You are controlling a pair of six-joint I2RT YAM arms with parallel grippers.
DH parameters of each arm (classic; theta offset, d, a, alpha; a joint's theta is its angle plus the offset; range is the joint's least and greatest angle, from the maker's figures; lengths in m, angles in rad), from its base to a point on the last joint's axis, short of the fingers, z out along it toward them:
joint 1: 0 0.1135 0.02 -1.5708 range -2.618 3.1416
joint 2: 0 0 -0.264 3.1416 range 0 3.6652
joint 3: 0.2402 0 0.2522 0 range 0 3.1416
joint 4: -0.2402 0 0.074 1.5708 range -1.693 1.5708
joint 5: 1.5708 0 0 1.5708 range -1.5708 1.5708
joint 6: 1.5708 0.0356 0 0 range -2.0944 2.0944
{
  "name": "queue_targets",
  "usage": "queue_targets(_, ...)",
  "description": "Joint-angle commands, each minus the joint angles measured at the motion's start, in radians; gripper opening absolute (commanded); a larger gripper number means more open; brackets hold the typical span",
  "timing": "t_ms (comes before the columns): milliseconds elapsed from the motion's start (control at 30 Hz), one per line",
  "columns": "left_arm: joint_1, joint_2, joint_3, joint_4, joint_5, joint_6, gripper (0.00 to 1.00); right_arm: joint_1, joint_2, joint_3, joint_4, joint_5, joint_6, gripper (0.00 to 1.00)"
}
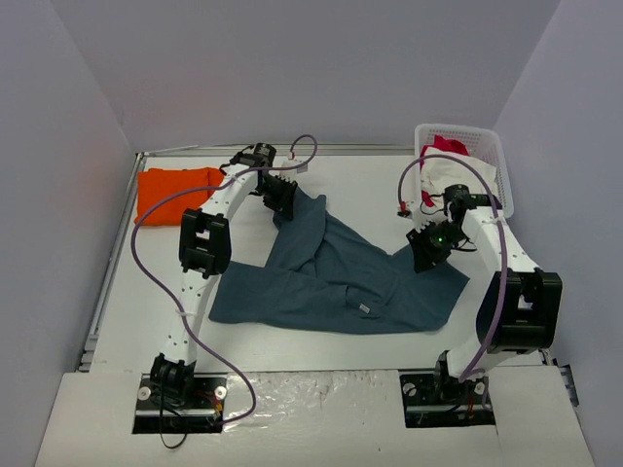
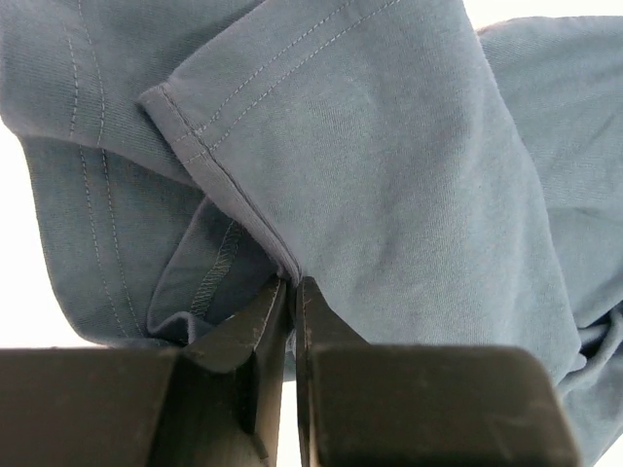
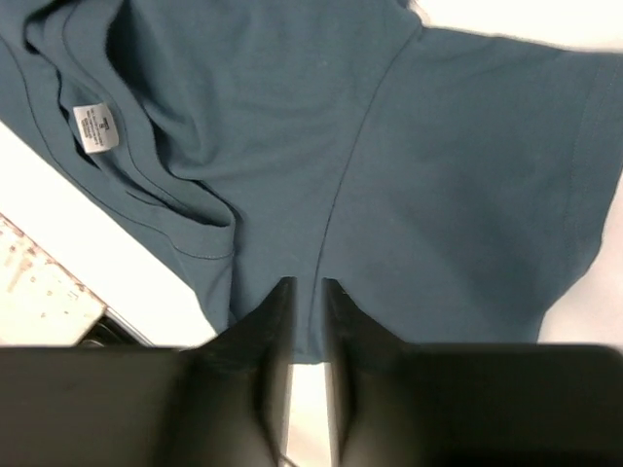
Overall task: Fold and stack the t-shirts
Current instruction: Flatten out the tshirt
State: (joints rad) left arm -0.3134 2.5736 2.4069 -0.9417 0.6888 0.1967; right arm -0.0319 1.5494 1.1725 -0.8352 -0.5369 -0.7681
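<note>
Basket: we see a white plastic lattice basket [image 1: 487, 136] beyond the right side of the soft slate-blue t-shirt [image 1: 331, 282]. A red-pink garment [image 1: 443, 146] and a white garment [image 1: 482, 175] are bunched inside it.
Slate-blue t-shirt: it lies spread and rumpled across the middle of the white bench [image 1: 370, 185], with its far-left part doubled over itself. A small white label [image 3: 95, 128] sits at the collar.
Orange t-shirt: the bright orange t-shirt [image 1: 175, 190] lies as a flat rectangle left of the slate-blue shirt's far end, at the bench's left edge.
Left claw: the black left claw [image 2: 294, 284] is at that shirt's far-left corner, pinched tight on a stitched hem.
Right claw: the black right claw [image 3: 304, 284] is at the shirt's right side. Its jaws stand a narrow gap apart, astride the cloth edge beside a seam. They do not pinch it.
Open room: bare bench shows beyond the shirt and along its near side.
Textures: the shirt is a fine knit with double-stitched hems and soft folds.
</note>
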Motion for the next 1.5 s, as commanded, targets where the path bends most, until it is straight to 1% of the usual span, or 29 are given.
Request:
queue_targets(0, -0.006, -0.033, 0.005, -0.039, 0.025, 0.012, 0.02, 0.004, 0.024, -0.017, -0.018, 0.037, 0.009, 0.10)
queue_targets(33, -0.006, -0.046, 0.001, -0.042, 0.015, 0.015, 0.02, 0.004, 0.040, -0.023, -0.004, 0.049, 0.009, 0.03)
queue_targets(67, -0.004, -0.055, -0.003, -0.042, 0.012, 0.017, 0.02, 0.004, 0.049, -0.030, 0.007, 0.061, 0.016, 0.00)
queue_targets(300, 0.019, -0.162, -0.075, -0.045, -0.028, 0.038, 0.02, 0.012, 0.161, -0.040, 0.067, 0.140, 0.041, 0.00)
queue_targets(600, 0.062, -0.283, -0.178, -0.062, -0.021, 0.053, 0.02, 0.026, 0.314, 0.049, 0.103, 0.178, 0.092, 0.00)
queue_targets(633, 0.068, -0.297, -0.187, -0.068, -0.018, 0.058, 0.02, 0.052, 0.339, 0.052, 0.107, 0.183, 0.096, 0.00)
queue_targets(733, 0.079, -0.328, -0.225, -0.081, -0.018, 0.079, 0.02, 0.064, 0.391, 0.081, 0.123, 0.204, 0.121, 0.00)
queue_targets(900, 0.100, -0.389, -0.316, -0.080, -0.017, 0.109, 0.02, 0.067, 0.478, 0.142, 0.133, 0.224, 0.147, 0.00)
queue_targets(1033, 0.131, -0.440, -0.380, -0.086, -0.020, 0.138, 0.03, 0.073, 0.525, 0.187, 0.133, 0.241, 0.167, 0.00)
queue_targets(1233, 0.214, -0.536, -0.503, -0.104, -0.006, 0.191, 0.03, 0.093, 0.601, 0.286, 0.128, 0.276, 0.194, 0.00)
queue_targets(1367, 0.279, -0.633, -0.598, -0.149, -0.012, 0.271, 0.03, 0.112, 0.662, 0.374, 0.116, 0.287, 0.222, 0.00)
queue_targets(1467, 0.306, -0.706, -0.689, -0.192, -0.011, 0.337, 0.03, 0.121, 0.696, 0.449, 0.107, 0.282, 0.234, 0.00)
